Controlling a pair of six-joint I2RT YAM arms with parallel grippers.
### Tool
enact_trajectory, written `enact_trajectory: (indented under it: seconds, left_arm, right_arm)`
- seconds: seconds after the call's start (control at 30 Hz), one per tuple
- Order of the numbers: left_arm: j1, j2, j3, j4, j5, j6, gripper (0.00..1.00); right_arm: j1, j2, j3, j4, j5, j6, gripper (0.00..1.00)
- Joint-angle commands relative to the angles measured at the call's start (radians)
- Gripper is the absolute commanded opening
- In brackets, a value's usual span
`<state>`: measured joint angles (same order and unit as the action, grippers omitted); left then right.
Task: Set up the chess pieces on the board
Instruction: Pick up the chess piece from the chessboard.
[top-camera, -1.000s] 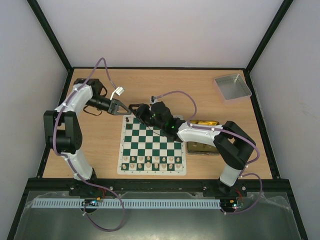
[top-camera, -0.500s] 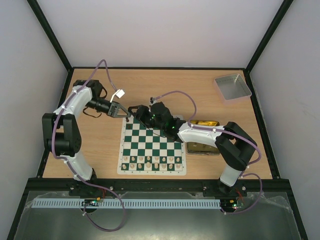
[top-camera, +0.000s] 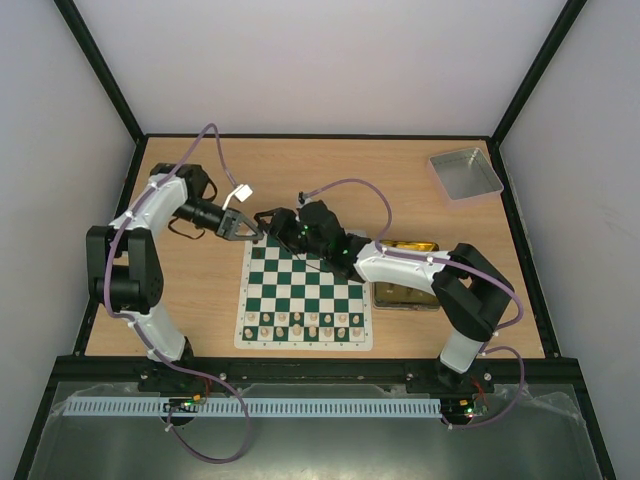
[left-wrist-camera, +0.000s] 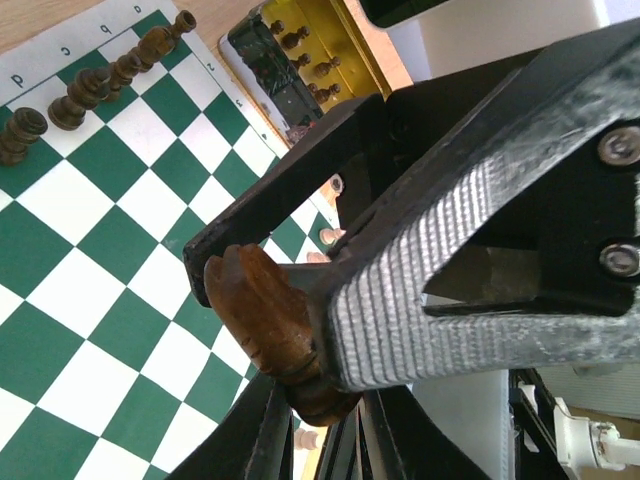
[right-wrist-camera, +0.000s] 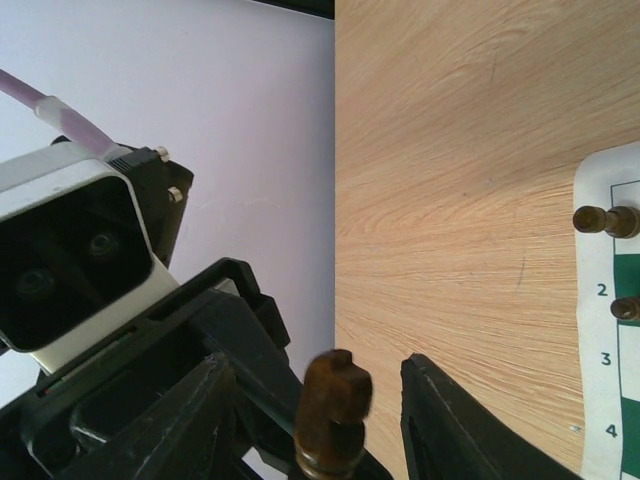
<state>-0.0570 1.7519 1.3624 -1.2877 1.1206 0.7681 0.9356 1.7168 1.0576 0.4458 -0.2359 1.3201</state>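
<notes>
My left gripper (top-camera: 249, 229) is shut on a dark brown knight (left-wrist-camera: 262, 318), pinched between its two black fingertips (left-wrist-camera: 270, 205), just off the far left corner of the board (top-camera: 305, 292). Tip to tip with it, my right gripper (top-camera: 266, 222) stands open. Its fingers (right-wrist-camera: 455, 425) flank the knight (right-wrist-camera: 334, 402) without touching it. More dark chess pieces (left-wrist-camera: 90, 85) stand in a row along the board's edge, and two (right-wrist-camera: 606, 220) show by the border numbers.
Cream pieces (top-camera: 305, 322) fill the board's near rows. A gold tin (top-camera: 405, 272) lies right of the board with dark pieces (left-wrist-camera: 300, 45) in it. A grey tray (top-camera: 465, 173) sits at the far right corner. The right arm reaches over the board's far half.
My right gripper's jaws have spread apart off the knight, which stays in the left gripper. The left gripper has shifted slightly nearer.
</notes>
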Motion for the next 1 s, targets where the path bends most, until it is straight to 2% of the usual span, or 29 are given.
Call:
enact_trajectory:
  seconds: [0.0,0.27,0.47,0.63,0.97]
  left_arm:
    - [-0.006,-0.034,-0.018,-0.005,0.0,0.038,0.02]
    - [-0.009,-0.057,-0.021,-0.007,-0.031,0.04,0.02]
    - [-0.025,-0.109,-0.025,-0.009,-0.1,0.044,0.02]
    - [-0.079,-0.161,-0.059,-0.009,-0.196,0.079,0.02]
    - [-0.147,-0.212,-0.084,0.013,-0.445,0.123,0.02]
  right_arm:
    - [0.002,0.011,0.041,-0.011,0.003,-0.01,0.45]
    - [-0.008,0.005,0.027,-0.049,-0.005,-0.02,0.45]
    - [-0.063,-0.089,-0.049,-0.102,-0.028,-0.076,0.44]
    - [-0.134,-0.169,-0.083,-0.174,-0.141,-0.189,0.43]
    - [-0.2,-0.214,0.009,-0.494,-0.367,-0.37,0.35]
